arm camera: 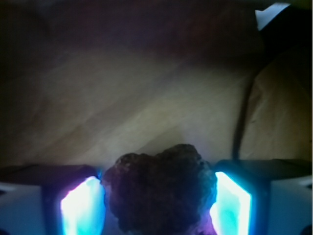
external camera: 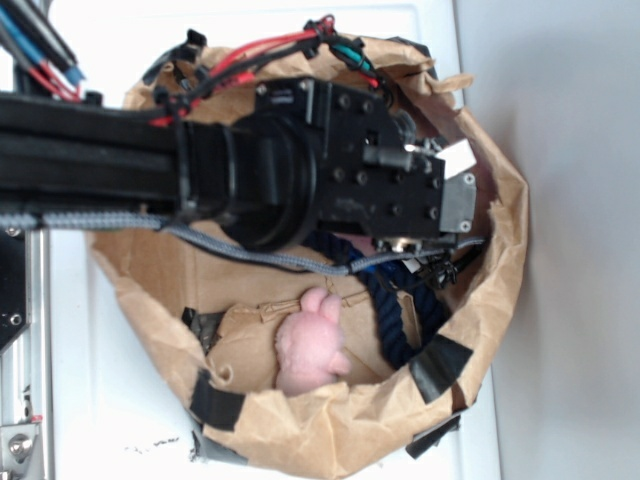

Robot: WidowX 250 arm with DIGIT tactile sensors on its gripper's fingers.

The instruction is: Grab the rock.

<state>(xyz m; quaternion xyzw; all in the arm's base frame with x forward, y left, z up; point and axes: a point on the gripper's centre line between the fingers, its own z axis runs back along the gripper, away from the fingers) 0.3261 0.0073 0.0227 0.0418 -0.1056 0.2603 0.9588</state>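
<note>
Brown crumpled paper forms the bag (external camera: 300,440) into which my arm reaches, its rim patched with black tape (external camera: 440,366). From the wrist view, the pincer (arm camera: 159,196) has its two glowing blue-white pads (arm camera: 80,208) closed in against the rock (arm camera: 159,191), one on each flank; the dark, lumpy stone sits squarely between them and appears to touch both. I judge it gripped, the jaws held apart only by the stone's width. Beyond the pincer lies bare creased paper. In the exterior view the rock itself is hidden behind the pincer body. Beside the pincer lies a dark blue rope (external camera: 395,310), and past that a pink plush toy (external camera: 310,350), both apart from the pads.
</note>
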